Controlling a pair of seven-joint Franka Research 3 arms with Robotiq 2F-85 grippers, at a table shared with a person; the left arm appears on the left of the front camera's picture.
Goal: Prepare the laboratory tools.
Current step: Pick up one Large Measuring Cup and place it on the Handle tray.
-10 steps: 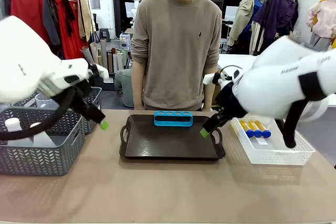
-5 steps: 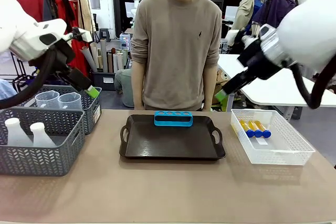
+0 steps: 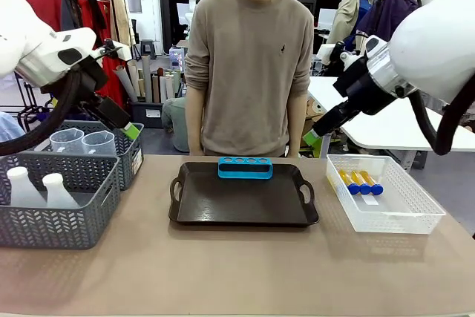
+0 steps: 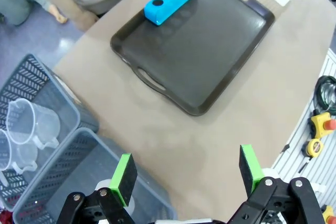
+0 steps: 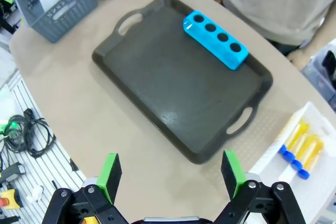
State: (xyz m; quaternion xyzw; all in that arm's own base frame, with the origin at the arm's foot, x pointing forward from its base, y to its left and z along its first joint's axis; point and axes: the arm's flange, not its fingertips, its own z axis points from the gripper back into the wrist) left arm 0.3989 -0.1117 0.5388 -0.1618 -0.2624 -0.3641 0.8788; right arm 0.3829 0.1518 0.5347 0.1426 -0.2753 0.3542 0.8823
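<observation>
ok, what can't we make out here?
- Front view: flasks, lower halves hidden behind the near basket wall.
- Front view: beakers, bases hidden behind the rear basket wall; scale marks too small to read.
- Left wrist view: one beaker is cut off by the left edge.
- Front and right wrist views: tubes, any print too small to read.

Blue rack [image 3: 245,168] on tray [image 3: 245,206]; amber tubes [image 3: 360,181] flat in white basket [image 3: 417,211]; flasks [image 3: 56,191], beakers [image 3: 97,143] in grey baskets [image 3: 52,226].
</observation>
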